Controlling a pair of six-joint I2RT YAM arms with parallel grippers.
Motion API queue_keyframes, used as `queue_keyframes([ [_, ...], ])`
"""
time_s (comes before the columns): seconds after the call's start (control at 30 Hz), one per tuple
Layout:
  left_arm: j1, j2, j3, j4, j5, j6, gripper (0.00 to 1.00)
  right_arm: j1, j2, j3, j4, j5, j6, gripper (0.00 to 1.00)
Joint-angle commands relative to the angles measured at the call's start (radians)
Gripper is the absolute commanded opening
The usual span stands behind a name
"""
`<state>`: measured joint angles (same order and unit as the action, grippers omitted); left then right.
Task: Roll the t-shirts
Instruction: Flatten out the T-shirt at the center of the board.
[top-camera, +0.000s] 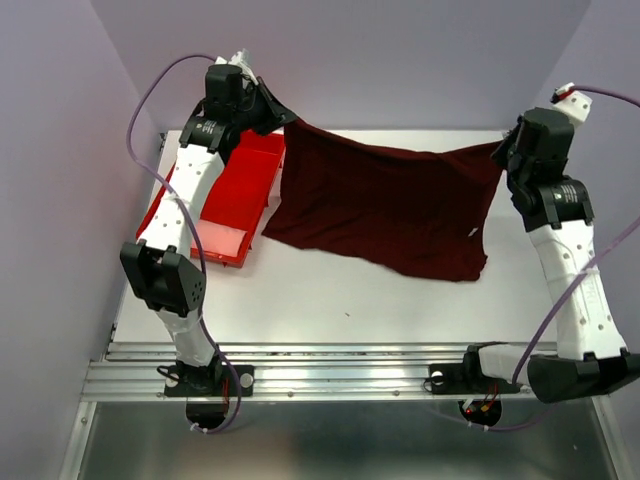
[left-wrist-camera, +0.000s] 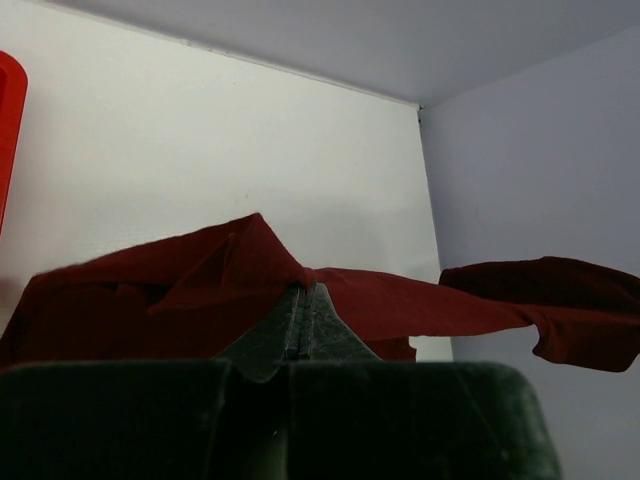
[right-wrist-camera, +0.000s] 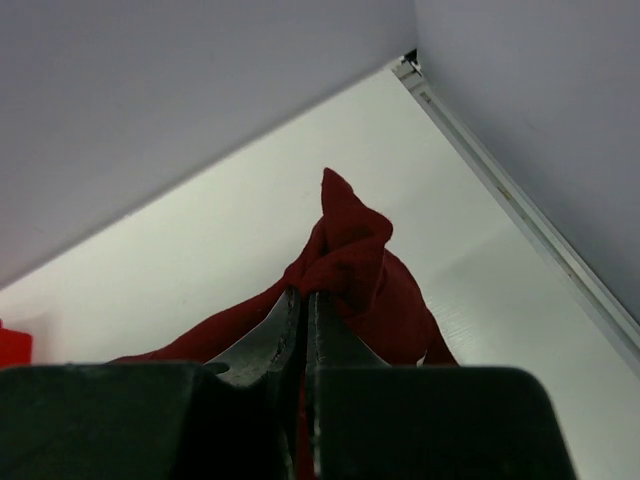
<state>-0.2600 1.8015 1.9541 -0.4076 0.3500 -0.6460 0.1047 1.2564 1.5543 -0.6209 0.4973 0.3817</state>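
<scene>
The dark maroon t-shirt (top-camera: 385, 205) hangs stretched between my two grippers, its upper edge raised and its lower part draped on the white table. My left gripper (top-camera: 290, 120) is shut on its far left corner, beside the red tray. My right gripper (top-camera: 500, 152) is shut on its far right corner. In the left wrist view the shut jaws pinch the maroon cloth (left-wrist-camera: 200, 285) at the gripper (left-wrist-camera: 303, 290). In the right wrist view the gripper (right-wrist-camera: 305, 292) pinches a bunched corner of the t-shirt (right-wrist-camera: 350, 250).
A bright red plastic tray (top-camera: 232, 190) lies at the left of the table (top-camera: 330, 300), partly under my left arm. Purple walls enclose the back and sides. A metal rail (top-camera: 340, 365) runs along the near edge.
</scene>
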Motion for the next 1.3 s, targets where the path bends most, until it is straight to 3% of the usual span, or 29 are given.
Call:
queue_keyframes([
  [0.0, 0.016, -0.181, 0.04, 0.104, 0.004, 0.043, 0.0, -0.005, -0.132, 0.101, 0.035, 0.02, -0.003, 0.01],
  [0.43, 0.097, -0.422, 0.196, 0.191, 0.076, 0.022, 0.0, -0.005, -0.308, 0.519, -0.062, -0.06, -0.063, 0.01],
  [0.67, 0.104, -0.537, 0.266, 0.171, 0.021, 0.06, 0.0, -0.005, -0.353, 0.67, -0.129, -0.123, -0.063, 0.01],
  [0.9, 0.104, -0.591, 0.286, 0.138, -0.028, 0.112, 0.0, -0.005, -0.394, 0.679, -0.218, -0.074, -0.023, 0.01],
  [1.03, 0.104, -0.559, 0.194, 0.165, -0.011, 0.108, 0.0, -0.005, -0.387, 0.609, -0.296, 0.033, -0.006, 0.01],
  [1.27, 0.059, -0.397, -0.069, 0.247, 0.032, 0.106, 0.0, -0.005, -0.374, 0.272, -0.408, 0.216, 0.068, 0.01],
])
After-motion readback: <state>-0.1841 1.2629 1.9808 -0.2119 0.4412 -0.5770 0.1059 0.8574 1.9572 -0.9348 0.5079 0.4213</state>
